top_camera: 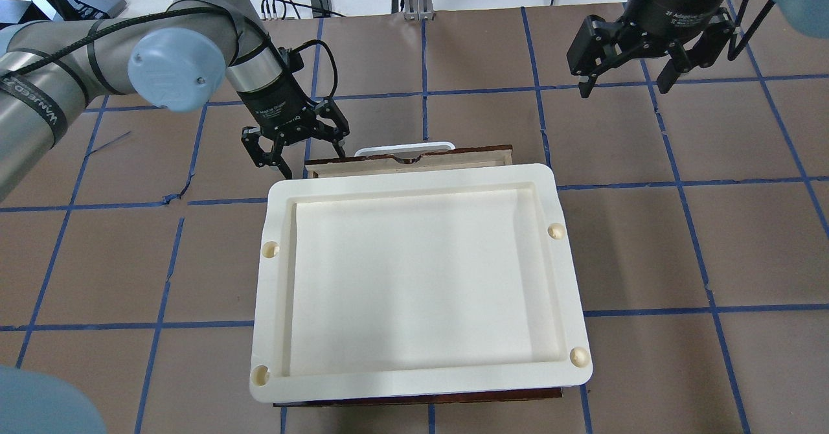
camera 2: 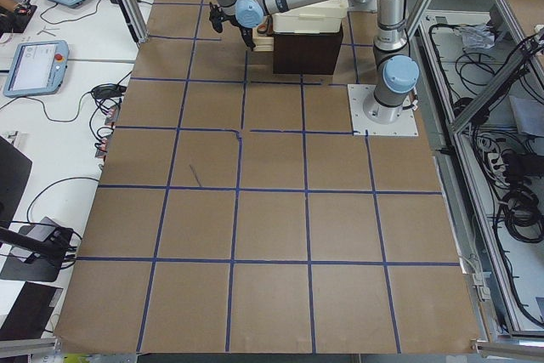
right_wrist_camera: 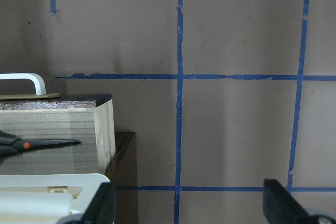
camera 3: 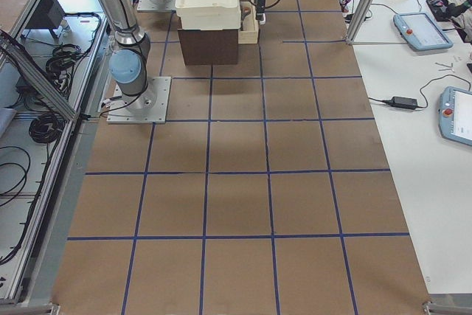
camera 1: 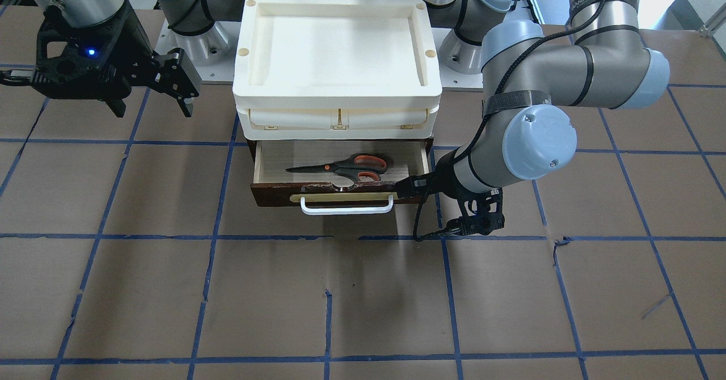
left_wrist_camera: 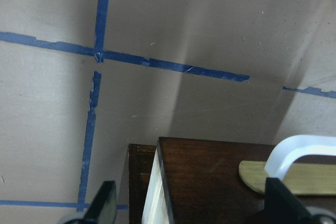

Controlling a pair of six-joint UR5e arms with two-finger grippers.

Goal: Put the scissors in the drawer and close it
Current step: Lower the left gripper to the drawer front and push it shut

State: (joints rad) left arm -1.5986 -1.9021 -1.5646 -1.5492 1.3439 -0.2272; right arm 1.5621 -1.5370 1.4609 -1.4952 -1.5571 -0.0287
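Scissors (camera 1: 340, 168) lie inside the open drawer (camera 1: 272, 193): placing done, closing outstanding. Left end effector (top_camera: 309, 160) wide, empty, at drawer's front corner; right end effector (top_camera: 625, 85) wide, empty, well apart over desk (camera 1: 363, 300).

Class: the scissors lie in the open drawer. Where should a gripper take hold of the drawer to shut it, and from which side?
Probably the white bar handle, at its middle, coming from the front, away from the robot's base. It stands off the drawer on its dark front, leaving a gap for a finger. The cream tray box covers most of the drawer from above.
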